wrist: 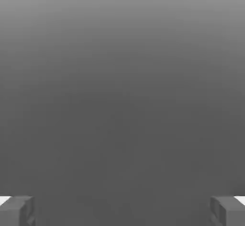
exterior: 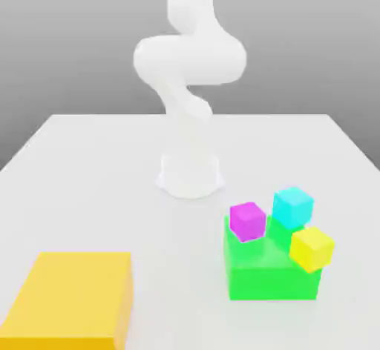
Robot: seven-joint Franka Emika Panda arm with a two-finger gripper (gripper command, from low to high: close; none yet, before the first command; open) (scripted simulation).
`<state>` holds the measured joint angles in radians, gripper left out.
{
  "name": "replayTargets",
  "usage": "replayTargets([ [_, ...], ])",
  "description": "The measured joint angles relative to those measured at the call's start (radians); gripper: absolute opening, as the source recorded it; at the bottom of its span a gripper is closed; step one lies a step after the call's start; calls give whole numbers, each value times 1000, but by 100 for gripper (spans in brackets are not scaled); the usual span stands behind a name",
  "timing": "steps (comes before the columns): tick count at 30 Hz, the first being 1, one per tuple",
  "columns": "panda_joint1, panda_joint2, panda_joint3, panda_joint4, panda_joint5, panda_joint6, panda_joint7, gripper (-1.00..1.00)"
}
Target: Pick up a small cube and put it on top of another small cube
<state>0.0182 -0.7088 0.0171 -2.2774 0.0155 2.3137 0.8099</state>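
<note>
Three small cubes cluster at the exterior view's right: a magenta cube (exterior: 247, 221), a cyan cube (exterior: 292, 206) and a yellow cube (exterior: 311, 248). The magenta and yellow ones appear to rest on a large green block (exterior: 267, 278); the cyan one stands at its far edge, on it or just behind it. In the hand view my gripper (wrist: 122, 210) is open, its grey fingertips (wrist: 16, 210) set far apart with nothing between them, facing plain grey background.
A large yellow block (exterior: 70, 296) lies at the table's front on the exterior view's left. The white arm's base (exterior: 189, 174) stands mid-table behind the cubes, and the arm (exterior: 189, 59) rises from it. The white table (exterior: 89, 178) spreads around them.
</note>
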Motion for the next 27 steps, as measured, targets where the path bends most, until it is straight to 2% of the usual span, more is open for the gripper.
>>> replayTargets([
  [13,80,475,131,119,20,71,97,0],
  [19,142,695,188,172,-29,104,182,0],
  [27,250,992,207,245,-124,144,312,0],
])
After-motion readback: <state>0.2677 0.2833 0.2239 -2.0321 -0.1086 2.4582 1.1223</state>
